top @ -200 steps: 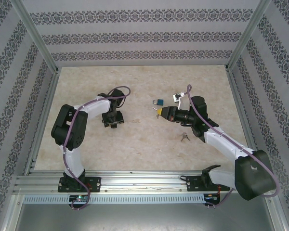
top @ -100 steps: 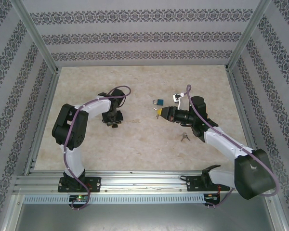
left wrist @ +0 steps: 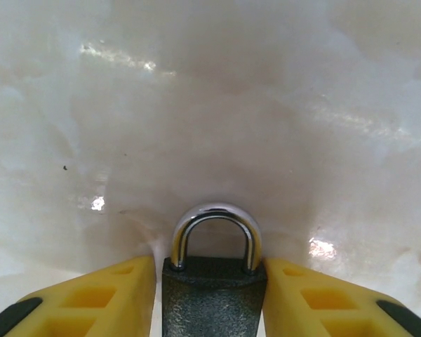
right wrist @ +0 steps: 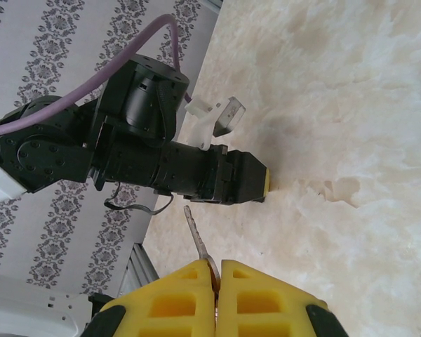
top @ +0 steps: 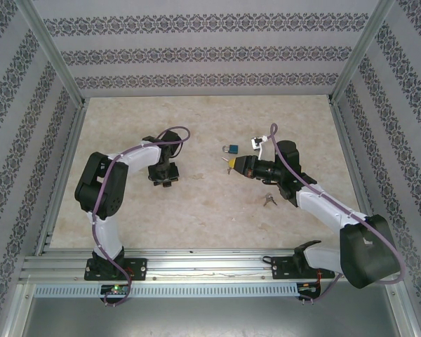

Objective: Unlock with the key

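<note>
Nearest, at 4 o'clock from the bench's (top: 196, 225) middle, the spare keys (top: 269, 200) lay untouched.

At 9 o'clock the left tool (top: 165, 174) had changed most. Over the last 1 second its 2 yellow fingers (left wrist: 91, 298) drew in from a wider spread, and they were still closing on both sides of the dark padlock (left wrist: 214, 305), not yet gripping its body. The shackle (left wrist: 216, 210) pointed toward 12 o'clock in the wrist view and looked fully seated, so the lock seemed not yet opened. By my reading, that closing grip was meant to brace the lock for the key.

At 3 o'clock the right tool (top: 231, 163) had barely shifted in that time. Its fingers were shut tight on the key (right wrist: 195, 235), the blade sticking out toward the left arm. The 2 tools were well apart, so the key had a long way to travel and had to be lined up with the keyhole, which I could not see.

Farthest, at 1 o'clock, a blue padlock (top: 230, 149) sat alone on the bench, near the key's tip.
</note>
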Robot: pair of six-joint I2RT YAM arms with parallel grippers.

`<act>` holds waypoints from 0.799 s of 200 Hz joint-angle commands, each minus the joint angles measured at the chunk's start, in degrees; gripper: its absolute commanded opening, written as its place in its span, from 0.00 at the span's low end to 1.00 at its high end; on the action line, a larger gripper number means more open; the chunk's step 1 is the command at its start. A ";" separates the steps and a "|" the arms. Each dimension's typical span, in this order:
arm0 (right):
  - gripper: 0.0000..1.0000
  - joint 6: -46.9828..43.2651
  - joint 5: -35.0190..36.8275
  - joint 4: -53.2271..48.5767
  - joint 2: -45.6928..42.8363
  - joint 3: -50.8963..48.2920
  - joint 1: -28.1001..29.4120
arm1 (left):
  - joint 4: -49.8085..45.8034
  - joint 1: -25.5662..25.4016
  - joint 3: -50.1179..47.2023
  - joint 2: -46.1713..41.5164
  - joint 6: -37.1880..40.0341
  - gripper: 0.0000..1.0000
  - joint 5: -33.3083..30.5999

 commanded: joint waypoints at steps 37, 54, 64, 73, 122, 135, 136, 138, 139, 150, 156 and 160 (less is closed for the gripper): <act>0.00 -0.21 1.03 2.83 -0.47 -2.23 -0.01 | -1.32 -0.75 -1.64 -1.68 0.11 0.27 1.11; 0.00 -0.14 1.38 3.13 -0.29 -2.48 0.09 | -1.23 -0.71 -1.31 -2.55 -0.36 0.27 1.29; 0.00 -0.06 1.64 3.40 -0.08 -2.55 0.37 | -1.25 -0.70 -1.04 -3.25 -0.54 0.27 1.48; 0.00 -0.18 1.96 3.40 0.01 -2.55 0.76 | -1.11 -0.70 -0.69 -4.01 -0.80 0.27 1.74; 0.00 -3.22 6.50 1.13 0.69 -0.48 4.48 | -1.25 -0.70 2.59 -9.40 -2.78 0.28 3.14; 0.00 -4.25 9.17 0.59 0.59 0.38 5.99 | -0.93 -0.70 3.48 -11.18 -4.16 0.28 3.32; 0.00 -4.25 9.17 0.59 0.59 0.38 5.99 | -0.87 -0.70 3.52 -11.35 -4.29 0.28 3.37; 0.00 -4.43 9.67 0.48 0.55 0.54 6.24 | -0.70 -0.74 3.61 -11.63 -4.49 0.28 3.37; 0.00 -4.51 9.80 0.45 0.55 0.58 6.34 | -0.58 -0.76 3.63 -11.79 -4.63 0.28 3.40; 0.00 -5.35 12.38 0.32 0.38 0.94 7.47 | 0.47 -0.70 3.90 -13.71 -6.33 0.28 3.70; 0.00 -5.68 13.70 0.45 0.28 1.12 7.96 | 1.31 -0.70 3.87 -14.68 -7.15 0.28 3.82; 0.00 -5.93 14.49 0.57 0.20 1.21 8.31 | 1.76 -0.70 3.90 -15.33 -7.82 0.28 3.86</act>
